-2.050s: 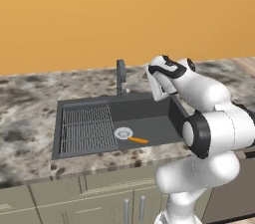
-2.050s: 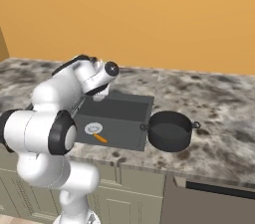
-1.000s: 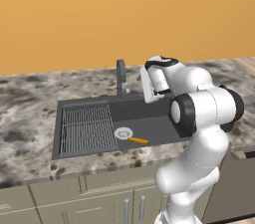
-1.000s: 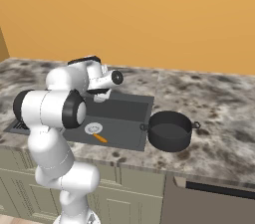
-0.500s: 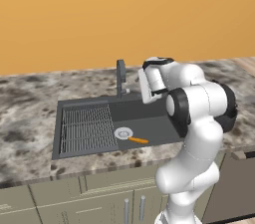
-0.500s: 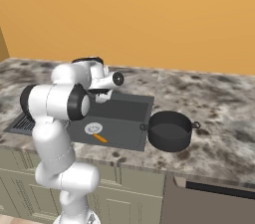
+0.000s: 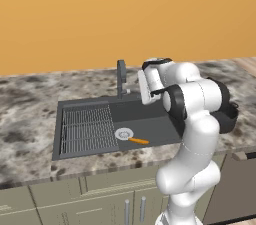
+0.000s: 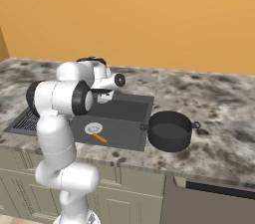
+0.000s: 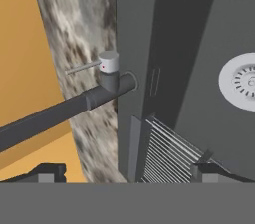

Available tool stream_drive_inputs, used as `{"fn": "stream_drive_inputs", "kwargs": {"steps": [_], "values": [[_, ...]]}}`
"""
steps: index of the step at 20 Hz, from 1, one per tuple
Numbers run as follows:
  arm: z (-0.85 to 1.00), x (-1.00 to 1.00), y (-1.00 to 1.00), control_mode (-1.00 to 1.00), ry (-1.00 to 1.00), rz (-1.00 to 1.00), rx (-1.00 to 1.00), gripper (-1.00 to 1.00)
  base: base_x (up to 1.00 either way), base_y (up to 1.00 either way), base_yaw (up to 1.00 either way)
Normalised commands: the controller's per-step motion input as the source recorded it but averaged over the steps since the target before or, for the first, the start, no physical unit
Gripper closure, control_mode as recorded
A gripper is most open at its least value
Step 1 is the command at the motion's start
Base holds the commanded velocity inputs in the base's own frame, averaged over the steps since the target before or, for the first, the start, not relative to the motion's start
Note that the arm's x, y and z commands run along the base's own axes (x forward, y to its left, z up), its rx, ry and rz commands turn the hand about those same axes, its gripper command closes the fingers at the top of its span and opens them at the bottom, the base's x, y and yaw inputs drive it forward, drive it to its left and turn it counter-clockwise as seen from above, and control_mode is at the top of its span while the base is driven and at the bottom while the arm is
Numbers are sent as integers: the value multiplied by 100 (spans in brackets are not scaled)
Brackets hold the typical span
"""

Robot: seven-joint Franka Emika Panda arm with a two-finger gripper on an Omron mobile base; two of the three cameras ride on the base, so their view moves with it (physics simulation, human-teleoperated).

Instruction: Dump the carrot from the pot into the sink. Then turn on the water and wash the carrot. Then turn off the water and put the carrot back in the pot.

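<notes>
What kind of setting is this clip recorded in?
A rendered kitchen, by the look of it: a dark recessed sink with a faucet set in a marbled stone counter, cabinet doors below, and a cooking pot beside the basin.

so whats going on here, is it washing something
Not yet. The carrot already lies in the sink beside the silver drain, and the empty pot sits on the counter to the sink's right. The robot's gripper, jaws open and holding nothing, hangs by the faucet, apparently about to work its handle. No water is running.
</notes>
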Motion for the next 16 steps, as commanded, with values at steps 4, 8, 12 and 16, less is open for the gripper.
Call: {"fn": "stream_drive_inputs", "kwargs": {"steps": [4,8,12,16], "values": [[-11,20,0,-100,0,0,0,-100,0,0,0],[-9,28,2,-100,0,0,0,-100,0,0,0],[-12,32,2,-100,0,0,0,-100,0,0,0],[-14,30,7,-100,0,0,0,-100,0,0,0]]}}
